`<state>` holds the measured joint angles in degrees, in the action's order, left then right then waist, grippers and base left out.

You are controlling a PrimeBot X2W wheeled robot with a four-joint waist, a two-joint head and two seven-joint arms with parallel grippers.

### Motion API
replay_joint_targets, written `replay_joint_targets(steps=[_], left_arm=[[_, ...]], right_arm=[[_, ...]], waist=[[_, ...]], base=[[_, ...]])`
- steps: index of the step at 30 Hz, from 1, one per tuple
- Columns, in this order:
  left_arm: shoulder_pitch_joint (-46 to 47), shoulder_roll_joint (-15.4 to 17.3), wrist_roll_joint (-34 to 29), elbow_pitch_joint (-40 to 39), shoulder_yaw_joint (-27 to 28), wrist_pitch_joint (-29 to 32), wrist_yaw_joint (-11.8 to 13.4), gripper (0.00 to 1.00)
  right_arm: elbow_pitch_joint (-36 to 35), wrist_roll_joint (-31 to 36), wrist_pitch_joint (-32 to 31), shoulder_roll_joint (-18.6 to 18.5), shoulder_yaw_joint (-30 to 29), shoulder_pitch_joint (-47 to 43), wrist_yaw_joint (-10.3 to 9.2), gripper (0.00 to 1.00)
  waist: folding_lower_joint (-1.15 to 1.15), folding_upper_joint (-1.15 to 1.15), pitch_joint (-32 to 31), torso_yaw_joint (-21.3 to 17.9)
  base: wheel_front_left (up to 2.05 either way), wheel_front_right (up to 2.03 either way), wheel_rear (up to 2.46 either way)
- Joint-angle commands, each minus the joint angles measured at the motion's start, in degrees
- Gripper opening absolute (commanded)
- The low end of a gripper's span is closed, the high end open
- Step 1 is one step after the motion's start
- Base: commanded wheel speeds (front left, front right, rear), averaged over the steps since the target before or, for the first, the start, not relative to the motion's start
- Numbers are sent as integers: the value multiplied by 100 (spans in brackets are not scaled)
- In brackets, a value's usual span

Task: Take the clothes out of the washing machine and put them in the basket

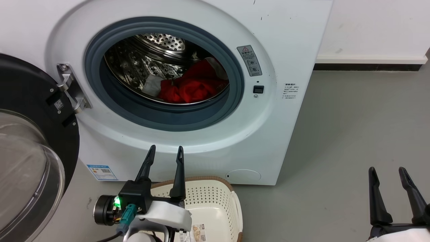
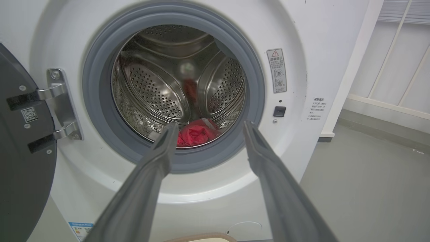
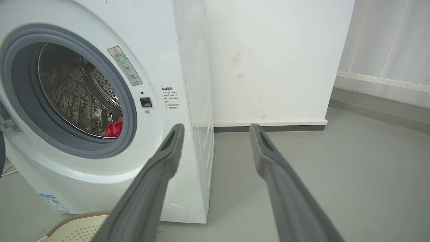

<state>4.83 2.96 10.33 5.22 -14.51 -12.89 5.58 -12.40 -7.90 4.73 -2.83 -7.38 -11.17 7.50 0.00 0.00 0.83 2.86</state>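
Looking from the head view, you have every step left. The soft red and white clothes lie heaped at the drum's lower right, just behind its front edge, inside the large white front-loading washing machine. The cream oval perforated plastic basket at the machine's foot shows a bare bottom (the arm hides its left part). Your left gripper hangs above the basket's rear rim, jaws spread and empty. Your right gripper waits over the grey floor, also parted, holding nothing. The black-framed glass door stands swung wide at the left.

In the left wrist view the fingers frame the clothes through the grey porthole rim. The way in looks straight, but mind the rim's lower lip.

In the right wrist view the parted gripper faces the machine's right front corner, with open floor beyond.
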Motion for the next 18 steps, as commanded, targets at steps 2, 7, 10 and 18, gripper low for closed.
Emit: replay_joint_targets(steps=[2,7,10,18], left_arm=[[-49,17,-174,-43,-14,-64,51,100],[-81,13,-315,-10,-17,-117,42,100],[-81,11,-392,13,3,-152,48,100],[-136,0,-572,42,68,-246,-25,100]], right_arm=[[-80,175,20,-10,-25,-103,-2,100],[-121,328,29,-9,-46,-126,-2,100],[-130,419,42,-9,-59,-156,-2,100],[-172,692,87,-9,-87,-241,-2,100]], waist=[[0,0,5,6],[0,0,11,25],[0,0,6,42],[0,0,6,84]], base=[[0,0,0],[0,0,0],[0,0,0],[0,0,0]])
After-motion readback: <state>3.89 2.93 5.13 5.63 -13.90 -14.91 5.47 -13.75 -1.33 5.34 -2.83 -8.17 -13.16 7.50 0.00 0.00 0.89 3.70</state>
